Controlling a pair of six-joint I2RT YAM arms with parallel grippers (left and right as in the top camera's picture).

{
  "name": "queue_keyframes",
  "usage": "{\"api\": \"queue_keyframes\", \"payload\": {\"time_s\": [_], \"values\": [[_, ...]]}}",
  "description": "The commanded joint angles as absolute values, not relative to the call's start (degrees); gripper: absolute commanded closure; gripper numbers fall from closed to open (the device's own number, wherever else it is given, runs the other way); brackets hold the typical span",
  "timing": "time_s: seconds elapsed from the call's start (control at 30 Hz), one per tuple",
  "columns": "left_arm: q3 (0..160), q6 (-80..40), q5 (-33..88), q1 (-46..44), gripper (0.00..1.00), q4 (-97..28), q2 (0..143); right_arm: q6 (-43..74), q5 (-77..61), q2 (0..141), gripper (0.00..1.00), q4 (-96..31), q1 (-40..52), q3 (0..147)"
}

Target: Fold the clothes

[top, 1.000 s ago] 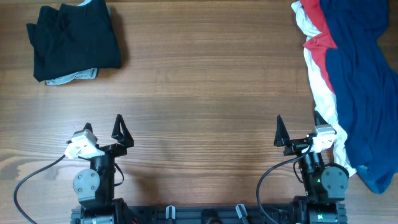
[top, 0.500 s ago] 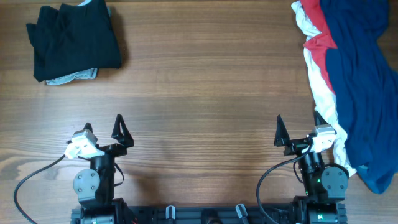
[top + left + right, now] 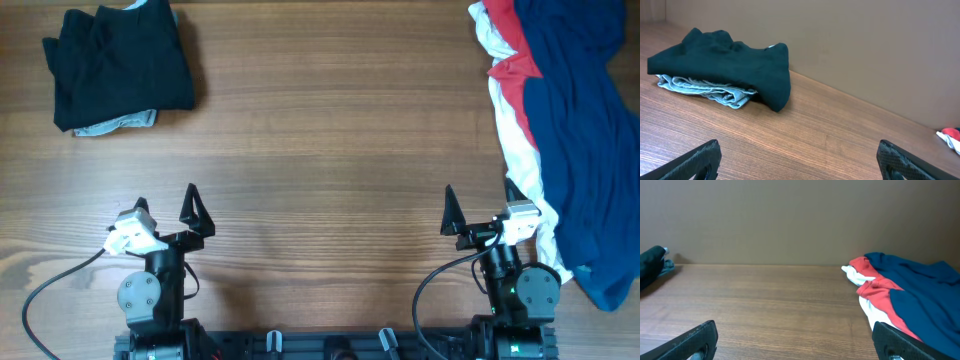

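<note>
Wood-grain tabletop (image 3: 320,150), with finished work at one side and unfinished work at the other. In the far left corner lies the folded stack (image 3: 120,60): a dark garment (image 3: 725,60) squared over a pale blue garment (image 3: 128,122), whose edge shows beneath. Its compact outline suggests it has been set aside as done.

Along the right edge sprawls the unfolded heap (image 3: 560,140). A navy garment (image 3: 585,130) is draped over a red garment (image 3: 512,70) and a white garment (image 3: 528,160), all rumpled and overlapping.

The left gripper (image 3: 166,200) and right gripper (image 3: 478,200) sit at the near edge. Both have their fingers spread wide with nothing between them, and both wrist views show only bare wood in the gap.

The right gripper stands just beside the heap's white hem, well placed to take the next piece. The left gripper is well apart from the stack. The broad middle of the table probably serves as the folding area, and the heap shows that most of the task remains.
</note>
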State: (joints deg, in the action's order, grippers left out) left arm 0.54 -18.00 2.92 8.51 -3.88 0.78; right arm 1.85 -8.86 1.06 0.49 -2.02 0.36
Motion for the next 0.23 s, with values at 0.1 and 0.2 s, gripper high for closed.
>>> {"api": "queue_keyframes", "payload": {"time_s": [0.1, 0.2], "values": [[0.32, -18.50, 2.72, 8.47, 0.00, -4.32, 0.27, 1.58, -8.34, 0.80, 0.00, 0.75, -1.78, 0.30], [0.32, -18.50, 2.72, 8.47, 0.00, -4.32, 0.27, 1.56, -8.34, 0.80, 0.01, 0.75, -1.78, 0.30]]}}
